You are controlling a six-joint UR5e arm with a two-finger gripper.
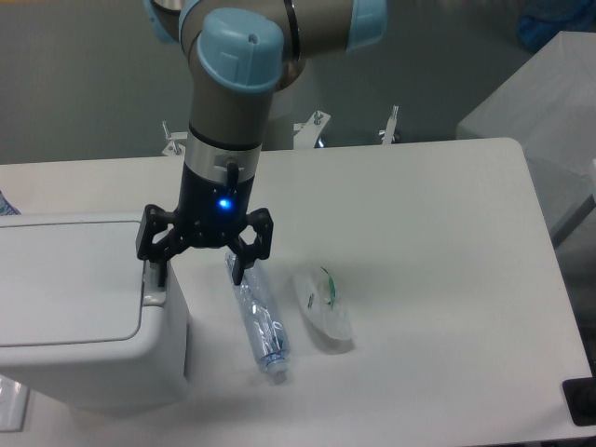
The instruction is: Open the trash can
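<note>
The trash can [84, 317] is a large white bin at the left of the table, its flat lid down. A grey button strip [151, 284] runs along the lid's right edge. My gripper [197, 273] hangs open just right of the bin. Its left finger [158, 270] points down onto the top of the button strip; whether it touches, I cannot tell. Its right finger [238, 267] stands over the upper end of a crushed clear bottle [260, 319]. Nothing is held between the fingers.
A crumpled clear plastic piece with a green mark [322, 306] lies right of the bottle. The white table [438, 279] ends at its right edge near a grey box [549, 121]. A dark object [582, 402] sits at the lower right corner.
</note>
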